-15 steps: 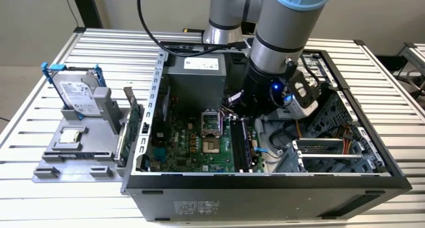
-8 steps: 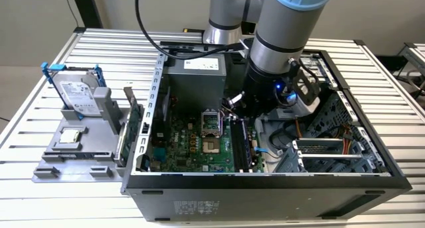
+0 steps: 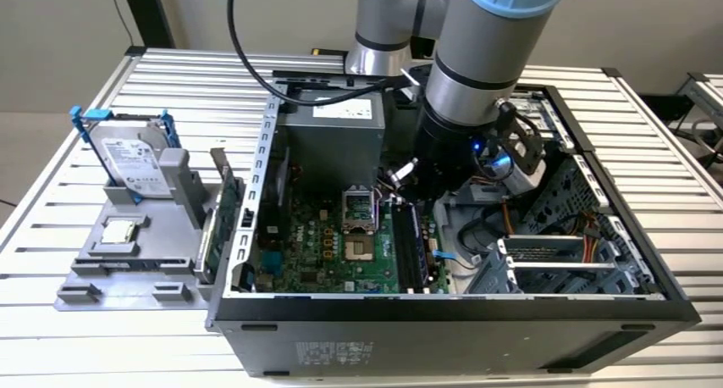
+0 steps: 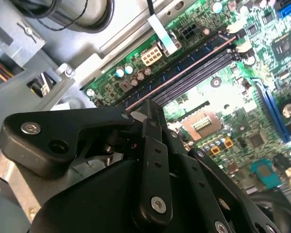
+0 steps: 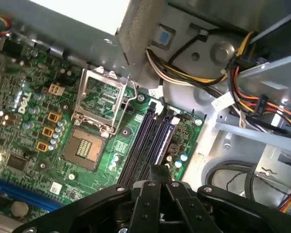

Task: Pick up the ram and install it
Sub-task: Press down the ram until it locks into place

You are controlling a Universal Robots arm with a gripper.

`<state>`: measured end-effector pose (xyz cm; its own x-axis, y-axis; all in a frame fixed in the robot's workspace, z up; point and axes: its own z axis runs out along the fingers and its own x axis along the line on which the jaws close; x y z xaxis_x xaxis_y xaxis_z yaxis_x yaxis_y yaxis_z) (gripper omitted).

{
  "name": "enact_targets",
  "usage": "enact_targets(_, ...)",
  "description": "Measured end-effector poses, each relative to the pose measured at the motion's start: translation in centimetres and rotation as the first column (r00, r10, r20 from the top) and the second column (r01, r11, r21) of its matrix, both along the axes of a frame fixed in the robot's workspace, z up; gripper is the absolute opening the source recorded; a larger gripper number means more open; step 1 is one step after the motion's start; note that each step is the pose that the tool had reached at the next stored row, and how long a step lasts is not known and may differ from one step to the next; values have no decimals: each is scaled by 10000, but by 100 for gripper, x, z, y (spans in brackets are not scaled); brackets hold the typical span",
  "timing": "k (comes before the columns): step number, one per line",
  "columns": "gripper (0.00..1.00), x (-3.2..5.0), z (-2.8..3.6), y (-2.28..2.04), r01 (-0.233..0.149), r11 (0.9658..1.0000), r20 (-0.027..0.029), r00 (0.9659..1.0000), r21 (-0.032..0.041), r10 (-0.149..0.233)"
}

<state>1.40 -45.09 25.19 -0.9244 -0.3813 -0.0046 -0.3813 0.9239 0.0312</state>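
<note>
Claw: the claw (image 3: 409,195) is being held low inside the open computer case (image 3: 475,316), directly over the memory slots (image 5: 146,141) of the motherboard (image 3: 328,248).
Grip: the fingers (image 4: 153,141) are being pressed together in both wrist views; whether anything thin is being gripped between them cannot be told.
Ram: a dark stick (image 3: 411,242) is being seen in the slots beneath the claw.
Tray: a hard drive (image 3: 134,161) and a processor chip (image 3: 120,232) are being carried on a grey tray (image 3: 124,278) on the bench (image 3: 68,337).

Computer case (image 3: 452,307) on table (image 3: 678,151); parts tray (image 3: 124,278) at exterior view's left
</note>
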Motion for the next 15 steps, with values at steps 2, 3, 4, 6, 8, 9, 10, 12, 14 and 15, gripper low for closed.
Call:
enact_targets(2,0,0,0,0,-224,9997,1,9997,0,224)
enact_targets(3,0,0,0,0,-345,9994,3,9994,-1,345)
enact_targets(4,0,0,0,0,-449,9990,6,9990,-1,449)
enact_targets(6,0,0,0,0,-676,9977,14,9977,-1,676)
enact_targets(8,0,1,0,0,-939,9956,17,9956,-2,939)
enact_targets(9,0,1,0,0,-1071,9942,16,9942,-2,1071)
enact_targets(10,0,2,0,0,-1208,9927,16,9927,-2,1209)
enact_targets(12,0,5,0,0,-1459,9893,17,9893,-2,1459)
enact_targets(14,0,6,0,0,-1699,9855,19,9855,-3,1699)
enact_targets(15,0,7,0,0,-1825,9832,22,9832,-3,1825)
